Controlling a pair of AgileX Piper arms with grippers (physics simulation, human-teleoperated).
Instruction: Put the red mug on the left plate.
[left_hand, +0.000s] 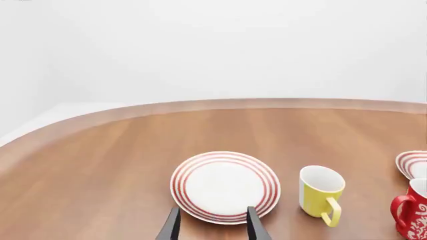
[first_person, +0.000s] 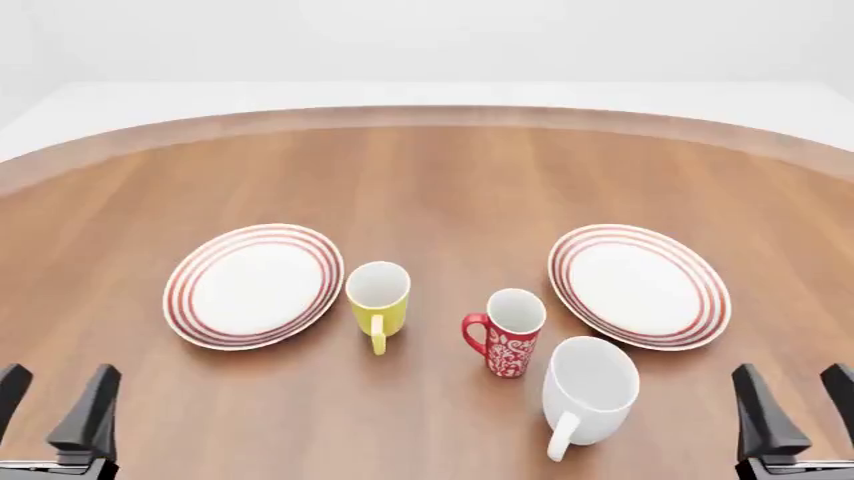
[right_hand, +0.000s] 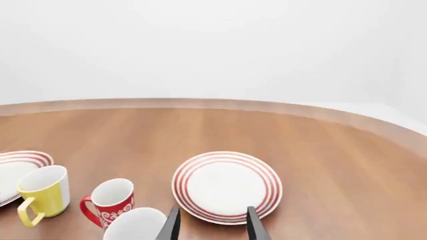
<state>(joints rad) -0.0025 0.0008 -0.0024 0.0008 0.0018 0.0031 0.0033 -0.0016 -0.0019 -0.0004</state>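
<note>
Grippers waited at the near edge of the table: the left gripper (first_person: 54, 405) and the right gripper (first_person: 794, 400), both with fingers spread apart and holding nothing. Next came the plain white mug (first_person: 587, 392). Just past it, at its 11 o'clock, the red mug (first_person: 506, 335) stood upright on bare wood. The yellow mug (first_person: 378, 300) stood at its 9 o'clock. The left plate (first_person: 187, 300) lay beyond that, with nothing on it. The job had not started; the grabbing, carrying and setting down were all left.
</note>
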